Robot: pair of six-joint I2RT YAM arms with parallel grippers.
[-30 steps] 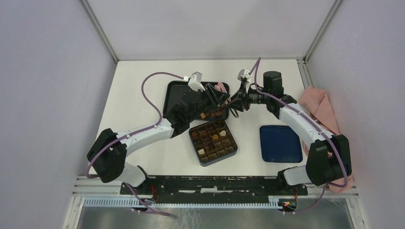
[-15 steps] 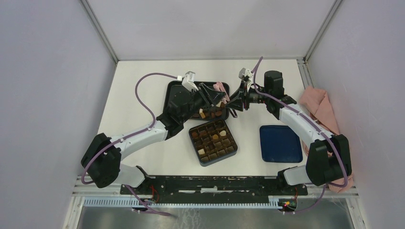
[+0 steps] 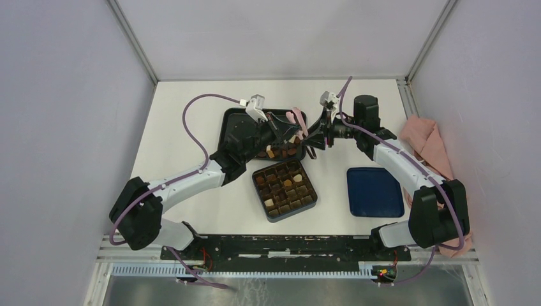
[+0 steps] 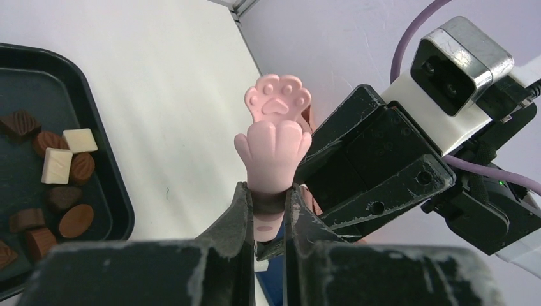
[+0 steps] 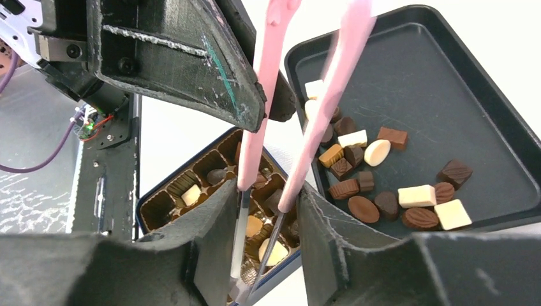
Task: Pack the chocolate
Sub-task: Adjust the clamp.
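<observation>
The pink tweezers (image 3: pixel 296 119) with paw-shaped tips are held between both grippers above the right end of the black tray (image 3: pixel 233 127). My left gripper (image 3: pixel 290 131) is shut on the paw tips (image 4: pixel 274 140). My right gripper (image 3: pixel 312 140) grips the two pink arms (image 5: pixel 344 64) near the metal hinge end. Loose chocolate (image 3: pixel 281 153) in brown and cream lies in the tray's near right corner, also in the left wrist view (image 4: pixel 57 166) and the right wrist view (image 5: pixel 383 185). The dark compartment box (image 3: pixel 285 189) holds several pieces.
A blue lid (image 3: pixel 374 191) lies right of the box. A pink cloth (image 3: pixel 429 143) is bunched at the right wall. The right gripper body (image 4: pixel 376 166) sits close against the left fingers.
My left gripper has barely moved and is still beside the right gripper with the tweezers between them. The right arm has barely moved.
</observation>
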